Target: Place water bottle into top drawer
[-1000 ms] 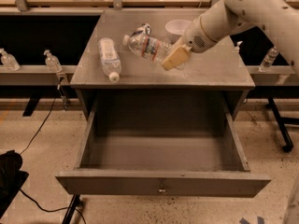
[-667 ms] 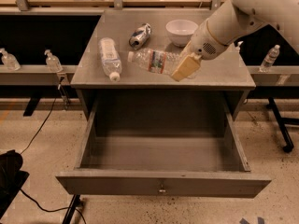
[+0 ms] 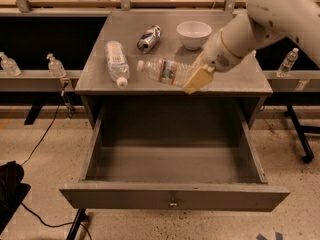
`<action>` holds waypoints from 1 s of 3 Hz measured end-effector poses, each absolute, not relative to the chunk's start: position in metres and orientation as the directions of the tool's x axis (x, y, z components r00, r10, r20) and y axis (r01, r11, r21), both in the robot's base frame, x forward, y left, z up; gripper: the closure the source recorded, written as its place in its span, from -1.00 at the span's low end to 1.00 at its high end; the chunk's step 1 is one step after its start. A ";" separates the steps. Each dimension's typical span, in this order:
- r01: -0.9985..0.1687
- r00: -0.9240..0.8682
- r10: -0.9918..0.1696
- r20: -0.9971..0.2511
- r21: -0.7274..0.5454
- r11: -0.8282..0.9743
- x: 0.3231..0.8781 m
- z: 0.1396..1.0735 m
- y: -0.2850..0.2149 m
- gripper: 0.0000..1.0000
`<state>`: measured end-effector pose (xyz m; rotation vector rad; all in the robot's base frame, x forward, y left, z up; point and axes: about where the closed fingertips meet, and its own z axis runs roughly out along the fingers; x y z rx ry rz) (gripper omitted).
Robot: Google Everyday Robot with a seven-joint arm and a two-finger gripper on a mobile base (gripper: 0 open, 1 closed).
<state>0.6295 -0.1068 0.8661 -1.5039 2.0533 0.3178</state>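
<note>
Mid-carry, the tan gripper [image 3: 196,77] clenches the clear crinkled plastic water bottle [image 3: 164,70] over the near edge of the grey cabinet [image 3: 242,81]; it should next lower the bottle into the open grey metal top drawer [image 3: 175,196].

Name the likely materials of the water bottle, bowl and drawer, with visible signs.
Water bottle, in the gripper above the cabinet's front edge: clear crinkled plastic. Bowl: smooth white, ceramic or plastic. Top drawer: matte grey flat panels, likely sheet metal.

cabinet top [image 3: 95,82] | on it: white-label bottle [image 3: 116,61], can [image 3: 149,38], bowl [image 3: 194,34] | end effector [image 3: 196,77] over front edge, holding water bottle [image 3: 165,70]
</note>
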 end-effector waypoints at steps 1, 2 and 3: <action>-0.919 -0.224 -0.753 -0.618 -0.123 0.374 0.594 0.831 -0.115 1.00; -0.923 -0.277 -0.757 -0.591 -0.054 0.381 0.558 0.779 -0.123 1.00; -0.923 -0.277 -0.757 -0.591 -0.054 0.381 0.558 0.779 -0.123 1.00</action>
